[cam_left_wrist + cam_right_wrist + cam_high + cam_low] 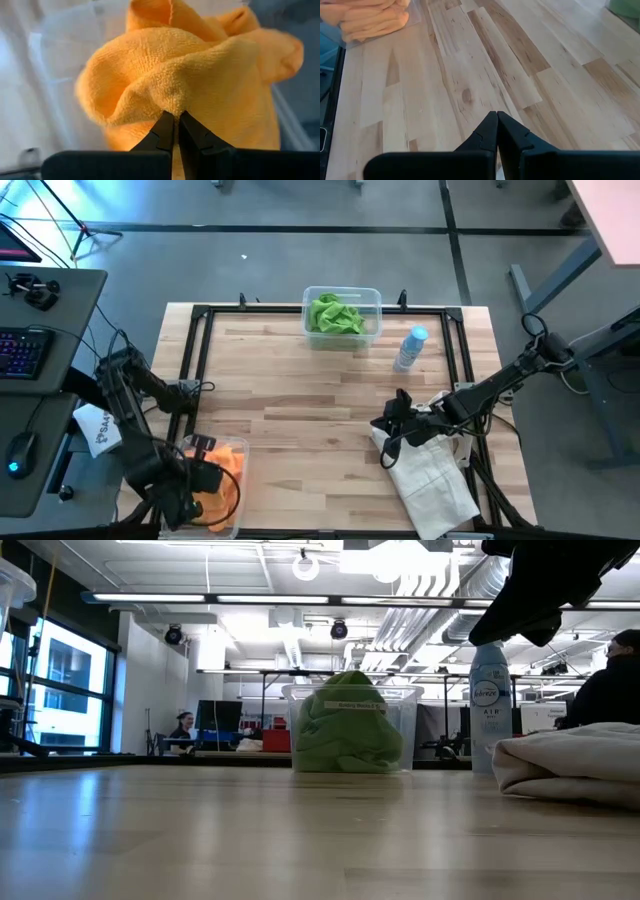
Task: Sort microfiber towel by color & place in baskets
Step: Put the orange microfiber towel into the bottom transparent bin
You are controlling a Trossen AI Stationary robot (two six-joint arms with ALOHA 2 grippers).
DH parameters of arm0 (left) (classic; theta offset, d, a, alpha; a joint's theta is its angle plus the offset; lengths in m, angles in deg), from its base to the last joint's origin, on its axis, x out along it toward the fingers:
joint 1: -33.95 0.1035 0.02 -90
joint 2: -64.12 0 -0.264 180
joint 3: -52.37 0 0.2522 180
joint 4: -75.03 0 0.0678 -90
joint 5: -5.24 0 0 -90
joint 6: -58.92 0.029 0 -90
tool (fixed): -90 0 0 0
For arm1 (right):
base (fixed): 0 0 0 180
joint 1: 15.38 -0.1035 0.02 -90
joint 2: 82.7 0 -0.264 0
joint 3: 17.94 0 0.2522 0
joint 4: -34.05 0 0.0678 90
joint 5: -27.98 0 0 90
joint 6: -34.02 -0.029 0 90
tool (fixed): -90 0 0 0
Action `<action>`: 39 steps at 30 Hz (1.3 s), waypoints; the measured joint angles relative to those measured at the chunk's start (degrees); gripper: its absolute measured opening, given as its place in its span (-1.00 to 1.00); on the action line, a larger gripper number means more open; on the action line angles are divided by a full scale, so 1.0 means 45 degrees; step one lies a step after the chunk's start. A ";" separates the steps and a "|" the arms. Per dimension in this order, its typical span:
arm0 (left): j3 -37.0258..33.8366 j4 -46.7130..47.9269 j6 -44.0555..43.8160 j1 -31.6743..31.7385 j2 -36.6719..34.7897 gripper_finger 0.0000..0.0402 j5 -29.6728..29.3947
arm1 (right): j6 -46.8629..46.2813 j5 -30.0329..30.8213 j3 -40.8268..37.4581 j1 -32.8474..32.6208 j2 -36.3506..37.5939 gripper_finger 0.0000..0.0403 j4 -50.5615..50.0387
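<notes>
At the table's near left corner, my left gripper [205, 476] stands over a clear basket [238, 502] holding orange microfiber towel [226, 465] and is shut on an orange towel [200, 65]. At the far edge, a second clear basket [372, 302] holds green towels [335, 314], also seen in the low view as a green heap [345, 730]. My right gripper [386, 426] hangs shut above bare wood right of centre, touching nothing; its shut fingertips [496, 118] show over the planks. My left gripper pinches a raised fold of the orange towel [172, 104] between its two fingertips, coming from above and pointing down. The cloth bunches loosely past the fingertips, within the basket's outline. Whether it hangs clear of the towels beneath, I cannot tell.
An off-white tote bag [432, 480] lies at the near right, under my right arm. A clear bottle with a blue cap [411, 348] stands right of the green basket. A black frame [200, 355] runs around the tabletop. The middle planks [300, 395] are bare.
</notes>
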 joint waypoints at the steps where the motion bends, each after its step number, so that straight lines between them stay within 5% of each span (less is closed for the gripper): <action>1: -0.0372 -0.0552 -0.0368 -0.0047 0.0000 -1.00 0.0049 | -0.0001 0.0000 0.0000 0.0000 0.0000 -0.99 0.0000; 17: -0.5939 -0.6861 -0.3774 -0.0307 -0.0019 -0.98 0.0718 | -0.0104 -0.0005 0.0000 -0.0001 0.0000 -0.99 -0.0008; 29: -0.6228 -0.7065 -0.4365 -0.0278 -0.0485 -0.69 0.0930 | -0.0324 -0.0008 0.0000 -0.0002 0.0000 -0.99 -0.0005; 39: -0.6233 -0.6538 -0.5129 -0.0278 -0.2735 -0.33 0.1270 | -0.0325 -0.0006 0.0000 -0.0001 0.0000 -0.99 -0.0005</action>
